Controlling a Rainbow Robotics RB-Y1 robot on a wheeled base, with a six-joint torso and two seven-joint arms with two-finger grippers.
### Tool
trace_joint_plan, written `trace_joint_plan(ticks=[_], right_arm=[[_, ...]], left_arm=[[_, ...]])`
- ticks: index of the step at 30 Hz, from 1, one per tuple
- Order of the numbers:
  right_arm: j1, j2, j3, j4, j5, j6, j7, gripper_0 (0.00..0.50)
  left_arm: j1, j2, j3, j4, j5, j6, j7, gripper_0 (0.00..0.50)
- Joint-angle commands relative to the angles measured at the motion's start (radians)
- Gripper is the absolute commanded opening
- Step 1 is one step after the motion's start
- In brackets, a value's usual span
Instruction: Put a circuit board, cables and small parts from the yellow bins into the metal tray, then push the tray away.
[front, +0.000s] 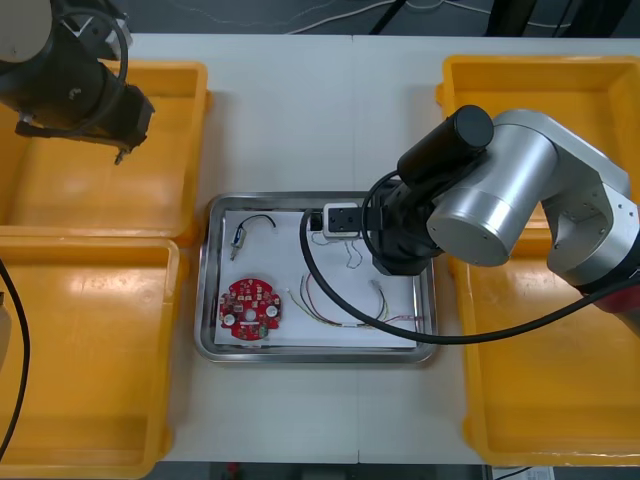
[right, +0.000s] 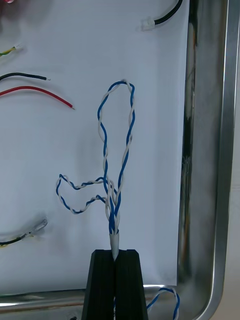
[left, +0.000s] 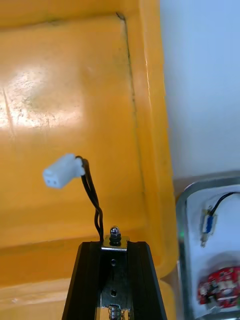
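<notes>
Left gripper hangs over the far left yellow bin, fingers clamped on a small metal part that carries a black cable with a white plug. Metal tray sits at centre; the red circuit board lies in its near left corner. Right gripper is over the tray's right half, fingers pinched on the twisted blue and white cable, whose loops spread over the white lining.
</notes>
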Motion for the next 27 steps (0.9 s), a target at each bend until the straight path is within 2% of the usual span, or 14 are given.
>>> trace_joint_plan(ticks=[1,12,13,15,17,18,24,27], right_arm=[[-0.061,-0.014,0.034,0.032,0.014,-0.026,0.027,0.0],[-0.114,0.038,0.064,0.145,0.018,-0.062,0.061,0.005],[-0.116,0.041,0.064,0.15,0.018,-0.062,0.064,0.05],[-0.114,0.042,0.064,0.15,0.017,-0.062,0.067,0.192],[-0.114,0.042,0.064,0.148,0.012,-0.06,0.07,0.413],[-0.114,0.041,0.064,0.148,0.005,-0.059,0.072,0.498],[-0.114,0.036,0.063,0.145,-0.015,-0.052,0.069,0.5],[-0.114,0.036,0.052,0.134,-0.015,-0.04,0.066,0.5]], left_arm=[[0.042,0.05,-0.044,-0.117,0.021,0.008,0.109,0.0],[0.139,0.053,-0.17,-0.26,0.038,0.008,0.32,0.0],[0.149,0.054,-0.187,-0.277,0.038,0.008,0.346,0.0],[0.162,0.054,-0.215,-0.294,0.036,0.008,0.382,0.0],[0.168,0.054,-0.251,-0.317,0.022,0.008,0.426,0.0],[0.172,0.054,-0.271,-0.329,0.01,0.008,0.446,0.0],[0.201,0.054,-0.333,-0.346,-0.007,-0.057,0.483,0.0],[0.215,0.054,-0.38,-0.347,-0.047,-0.118,0.497,0.0]])
